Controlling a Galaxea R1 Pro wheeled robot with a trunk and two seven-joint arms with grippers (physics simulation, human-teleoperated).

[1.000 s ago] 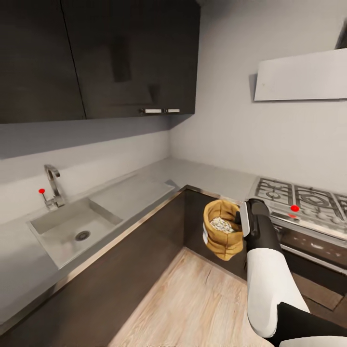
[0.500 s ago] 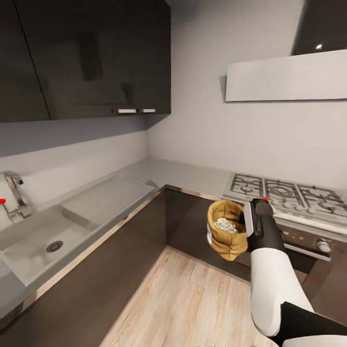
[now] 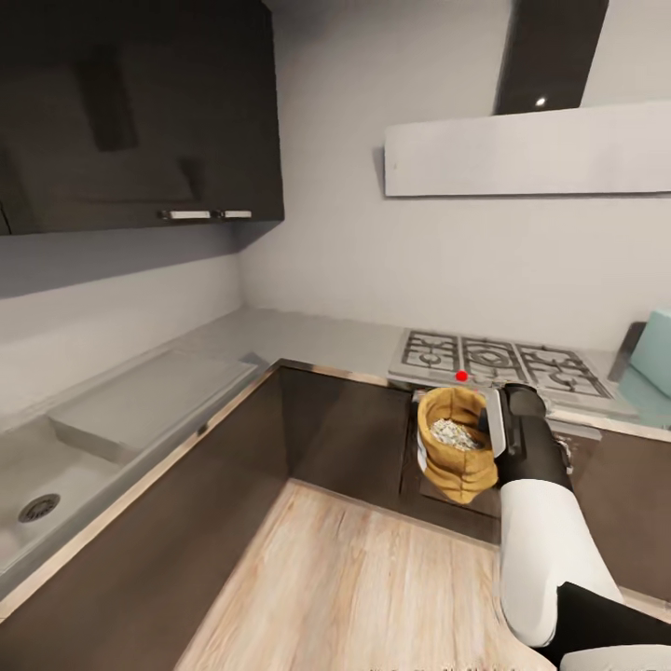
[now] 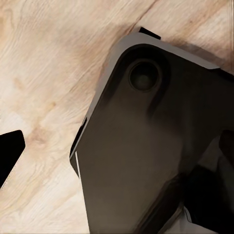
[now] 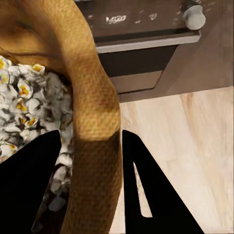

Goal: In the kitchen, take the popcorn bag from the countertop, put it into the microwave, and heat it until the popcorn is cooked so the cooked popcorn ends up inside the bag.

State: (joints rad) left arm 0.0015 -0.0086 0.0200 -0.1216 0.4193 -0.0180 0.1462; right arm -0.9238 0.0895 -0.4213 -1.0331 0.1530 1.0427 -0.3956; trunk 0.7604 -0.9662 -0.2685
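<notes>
The view had swung right along the countertop [image 3: 308, 337], losing the tap and bringing a pale blue corner, likely the microwave [image 3: 652, 359], into sight, while the right gripper [image 3: 492, 421] stayed clamped on the bag [image 3: 454, 447] rim (popcorn [image 3: 455, 433] inside), carried above the floor.

The right arm [image 3: 545, 550] reaches forward and up from the lower right of the head view, white forearm rising into a black wrist. Its gripper [image 3: 491, 431] is clamped on the rolled rim of the bag [image 3: 457, 449], holding it upright in the air. In the right wrist view, one black finger [image 5: 29, 185] sits inside the rim and the other outside.
</notes>
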